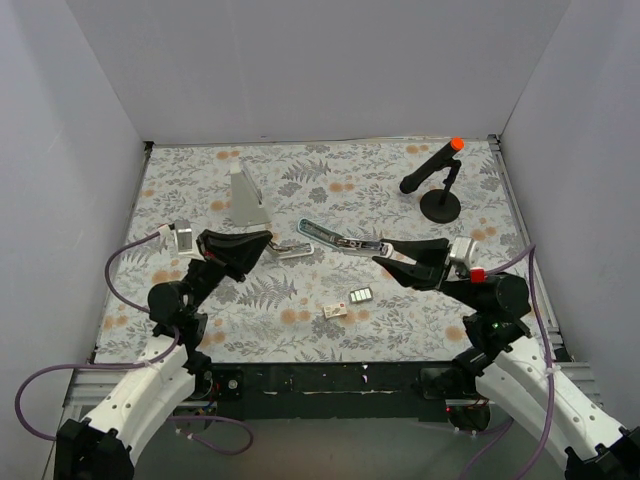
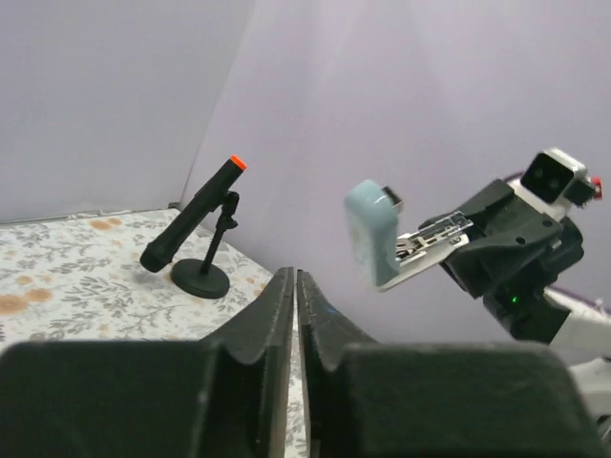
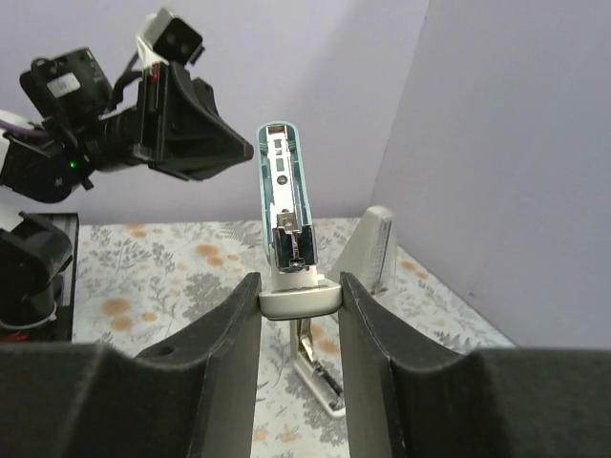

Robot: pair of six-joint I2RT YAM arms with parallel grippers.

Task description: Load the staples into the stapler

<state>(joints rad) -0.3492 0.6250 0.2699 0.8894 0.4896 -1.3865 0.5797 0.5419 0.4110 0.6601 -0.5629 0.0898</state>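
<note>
Right pincer (image 3: 299,291) clamps the opened stapler (image 3: 284,191) by its front end, evidently exposing the channel for loading. Left pincer (image 2: 295,286): jaws nearly together, contents indeterminable. Staples (image 1: 361,295) lie apart.

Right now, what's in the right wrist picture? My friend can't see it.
The right gripper pinches the grey end of an opened stapler, whose pale blue top stands straight up. Behind it, the left gripper hangs at upper left, and a grey-white wedge stands on the flowery table at right.
</note>
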